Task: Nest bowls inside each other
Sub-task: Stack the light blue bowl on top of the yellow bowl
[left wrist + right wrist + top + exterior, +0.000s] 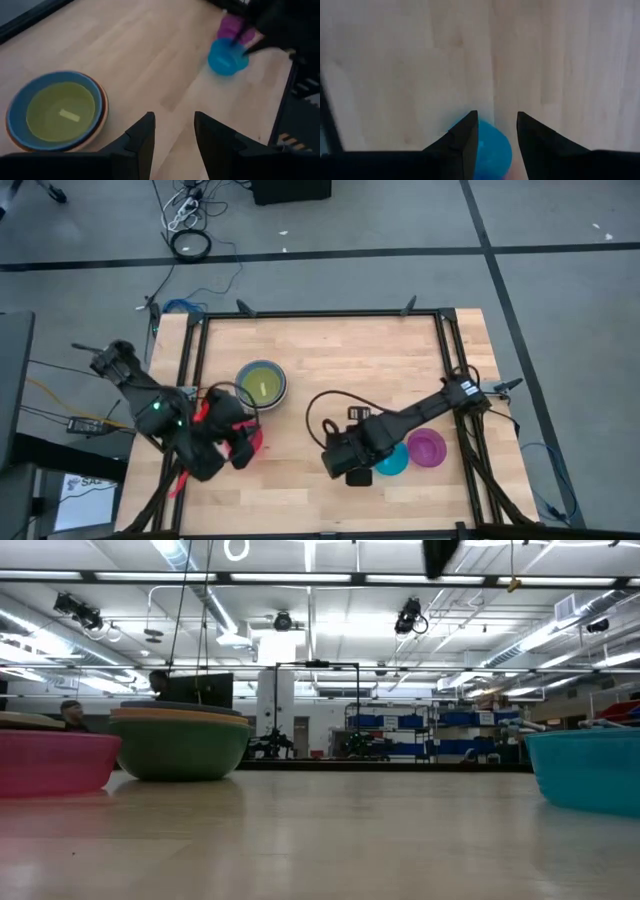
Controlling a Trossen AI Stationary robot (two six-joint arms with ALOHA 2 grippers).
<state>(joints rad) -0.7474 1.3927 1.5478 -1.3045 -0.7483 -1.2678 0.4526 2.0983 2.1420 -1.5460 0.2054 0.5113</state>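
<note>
A stack of nested bowls (261,383) rests on the wooden table, left of middle: green outermost (180,748), then orange and blue rims (15,107), and a yellow-green inside (60,111). A red bowl (48,762) stands on the table near the stack, mostly hidden under my left gripper (243,444) in the high view. A teal bowl (392,459) and a purple bowl (427,447) sit side by side on the right. My left gripper (172,135) is open and holds nothing. My right gripper (495,132) hangs open above the table, with the teal bowl's edge (492,150) showing below its fingers.
Black rails (320,313) frame the table top. Bare wood (350,360) lies between the stack and the two small bowls. A coiled black cable (320,415) loops off my right arm over the table's middle.
</note>
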